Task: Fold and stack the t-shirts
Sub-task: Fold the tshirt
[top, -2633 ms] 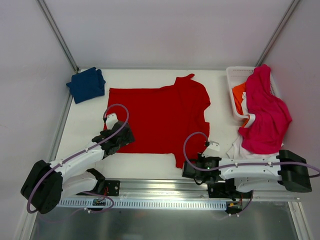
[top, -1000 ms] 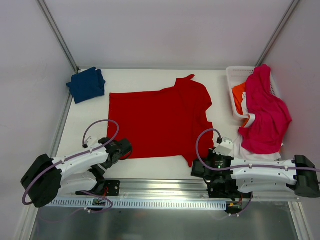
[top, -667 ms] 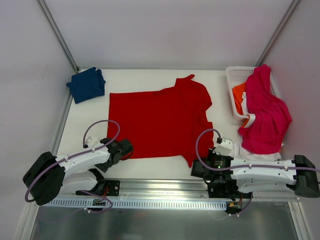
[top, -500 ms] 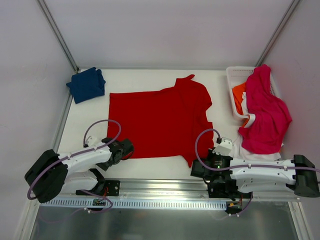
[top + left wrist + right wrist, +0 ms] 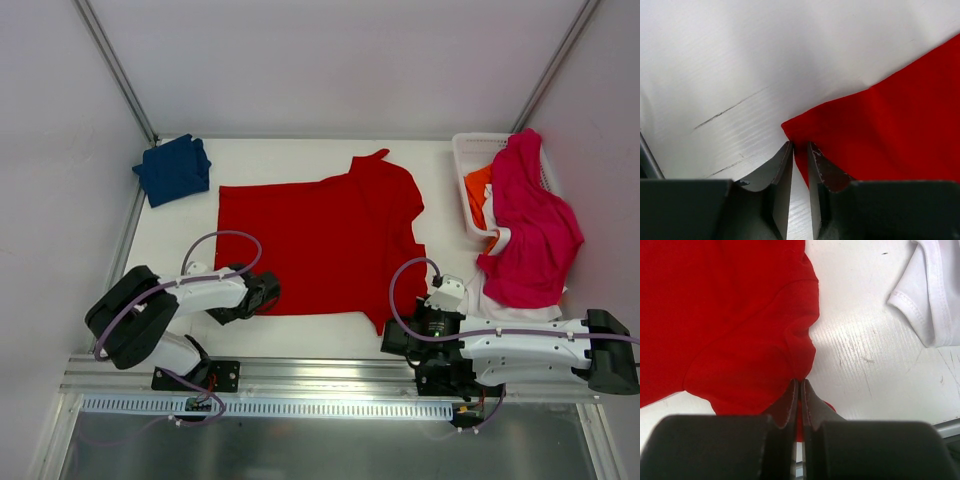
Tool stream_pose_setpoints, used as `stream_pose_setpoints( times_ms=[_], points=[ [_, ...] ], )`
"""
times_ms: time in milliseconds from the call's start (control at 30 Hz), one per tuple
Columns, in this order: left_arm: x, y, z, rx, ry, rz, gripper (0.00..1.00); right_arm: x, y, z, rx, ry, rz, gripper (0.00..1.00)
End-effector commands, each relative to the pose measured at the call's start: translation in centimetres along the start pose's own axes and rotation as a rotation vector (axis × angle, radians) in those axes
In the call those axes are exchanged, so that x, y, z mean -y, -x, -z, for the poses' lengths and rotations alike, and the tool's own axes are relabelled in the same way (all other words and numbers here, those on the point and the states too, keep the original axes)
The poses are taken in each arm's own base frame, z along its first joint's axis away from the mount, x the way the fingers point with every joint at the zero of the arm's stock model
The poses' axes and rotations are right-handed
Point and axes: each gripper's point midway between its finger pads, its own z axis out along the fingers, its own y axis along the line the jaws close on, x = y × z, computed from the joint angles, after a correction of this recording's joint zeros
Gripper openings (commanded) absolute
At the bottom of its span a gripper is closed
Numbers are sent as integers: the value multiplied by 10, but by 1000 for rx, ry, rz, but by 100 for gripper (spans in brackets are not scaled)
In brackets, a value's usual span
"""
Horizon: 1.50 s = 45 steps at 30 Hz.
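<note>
A bright red t-shirt [image 5: 320, 240] lies spread flat on the white table [image 5: 280, 160]. My left gripper [image 5: 268, 293] sits at the shirt's near left corner [image 5: 795, 131], and its jaws are closed to a narrow gap on that corner [image 5: 800, 146]. My right gripper [image 5: 390, 336] is shut on the red cloth by the near right sleeve [image 5: 800, 382]. A folded navy blue t-shirt [image 5: 173, 168] rests at the far left corner. A magenta-pink t-shirt [image 5: 530, 225] hangs over the basket, with an orange one [image 5: 478, 190] inside it.
A white basket [image 5: 462, 150] stands at the far right. A white t-shirt [image 5: 935, 300] lies on the table just right of my right gripper, partly under the pink one. Grey walls enclose the table on three sides, and a metal rail [image 5: 330, 385] runs along the near edge.
My left arm has swung its gripper left and toward the near edge to the shirt's corner, and its jaws have closed there. The right arm and the shirt have stayed put.
</note>
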Motion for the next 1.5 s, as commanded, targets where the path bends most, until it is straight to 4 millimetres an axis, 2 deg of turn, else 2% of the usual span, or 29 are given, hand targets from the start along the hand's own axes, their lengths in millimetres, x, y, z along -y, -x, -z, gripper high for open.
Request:
stream_pose_setpoints(
  times_ms=[0, 67, 100, 267, 467, 700, 933, 1100, 1333, 1467],
  points=[
    [10, 8, 2, 55, -13, 2, 15, 4, 5, 2, 9, -13, 13, 1],
    [14, 8, 4, 55, -18, -4, 10, 3, 6, 2, 12, -14, 13, 0],
    [14, 8, 4, 54, -20, -2, 0, 3, 6, 2, 13, -14, 16, 0],
    [17, 12, 9, 44, -48, -34, 0, 4, 9, 5, 13, -36, 45, 0],
    [22, 12, 26, 6, -137, -95, 0, 6, 28, 14, 46, -43, 54, 0],
    [10, 7, 46, -94, -292, -175, 0, 13, 35, 22, 30, -30, 48, 1],
    [3, 15, 62, -158, -472, -196, 0, 24, 38, 29, 20, -55, 44, 1],
    [4, 22, 72, -175, -554, -193, 0, 28, 55, 42, 41, -63, 51, 1],
    [15, 40, 89, -140, -610, -226, 0, 17, 91, 63, 105, 0, 53, 1],
    [12, 34, 85, -151, -594, -228, 0, 17, 91, 64, 98, 0, 47, 1]
  ],
)
